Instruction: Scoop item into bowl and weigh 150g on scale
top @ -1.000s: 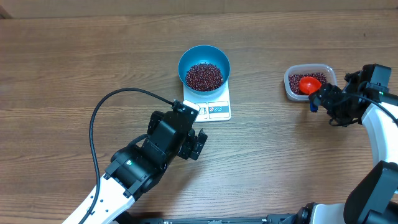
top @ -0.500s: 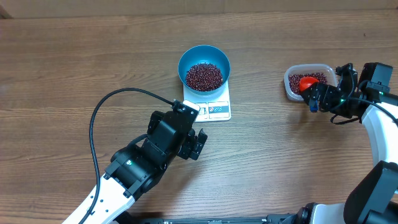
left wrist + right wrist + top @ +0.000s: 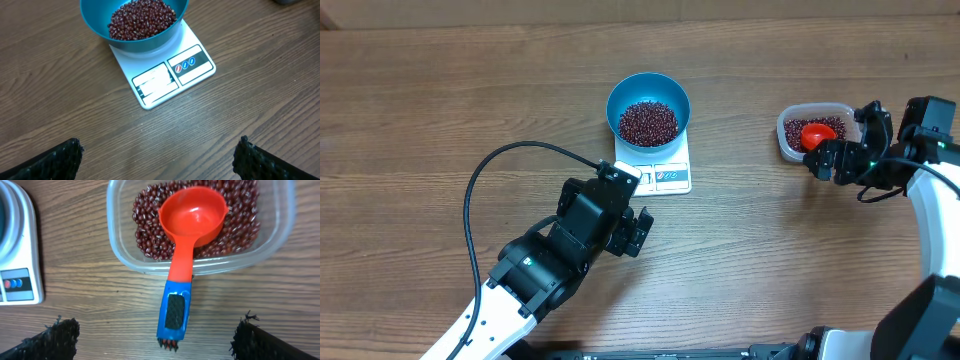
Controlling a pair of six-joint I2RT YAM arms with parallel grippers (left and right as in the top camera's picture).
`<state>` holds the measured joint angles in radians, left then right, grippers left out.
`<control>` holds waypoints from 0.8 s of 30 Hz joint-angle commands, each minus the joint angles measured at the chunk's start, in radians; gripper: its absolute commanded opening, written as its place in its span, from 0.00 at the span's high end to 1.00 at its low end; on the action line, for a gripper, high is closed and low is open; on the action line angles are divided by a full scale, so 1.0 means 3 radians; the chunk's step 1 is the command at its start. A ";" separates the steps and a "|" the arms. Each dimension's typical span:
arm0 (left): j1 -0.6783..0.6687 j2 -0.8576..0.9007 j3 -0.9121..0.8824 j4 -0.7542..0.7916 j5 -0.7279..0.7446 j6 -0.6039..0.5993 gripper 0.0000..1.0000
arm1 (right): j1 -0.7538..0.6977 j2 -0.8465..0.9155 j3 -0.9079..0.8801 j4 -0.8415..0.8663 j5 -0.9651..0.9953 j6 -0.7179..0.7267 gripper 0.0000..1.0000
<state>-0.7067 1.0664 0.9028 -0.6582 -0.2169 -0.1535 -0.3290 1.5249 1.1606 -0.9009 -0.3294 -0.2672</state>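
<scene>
The round bright blue bowl [image 3: 648, 88] of small maroon beans [image 3: 648, 122] is sitting on the flat white scale [image 3: 670, 177], at twelve o'clock on the wooden desk [image 3: 420, 120]. The left gripper [image 3: 157, 155] and right gripper [image 3: 843, 142] are both standing apart, holding nothing.

light: bright, even, from above | shadows: soft, short, under bowl [image 3: 616, 98] on scale [image 3: 155, 82] | glare: faint wood sheen | focus: sharp; wrist-view bottom corners dark

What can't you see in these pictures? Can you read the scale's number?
- Number on the scale: display washed out in the left wrist view, too small overhead.
- Its top: mostly under the bowl, both views.
- Floor of the tub: beans and scoop cover it, right wrist view.
</scene>
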 commanded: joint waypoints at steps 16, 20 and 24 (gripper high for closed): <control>0.0001 0.0023 -0.0015 0.0003 0.0015 0.0038 0.01 | 0.0669 -0.0684 0.0127 -0.0240 0.1095 0.0247 0.00; 0.0001 0.0023 -0.0015 0.0003 0.0015 0.0038 0.01 | 0.0670 -0.0814 0.0127 -0.0252 0.1092 0.0294 0.00; 0.0001 0.0023 -0.0015 0.0003 0.0015 0.0038 0.01 | 0.0670 -0.1007 0.0127 -0.0285 0.1095 0.0294 0.00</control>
<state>-0.7067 1.0664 0.9028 -0.6582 -0.2169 -0.1532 -0.1303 1.2774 1.1633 -0.9867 -0.0174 -0.2020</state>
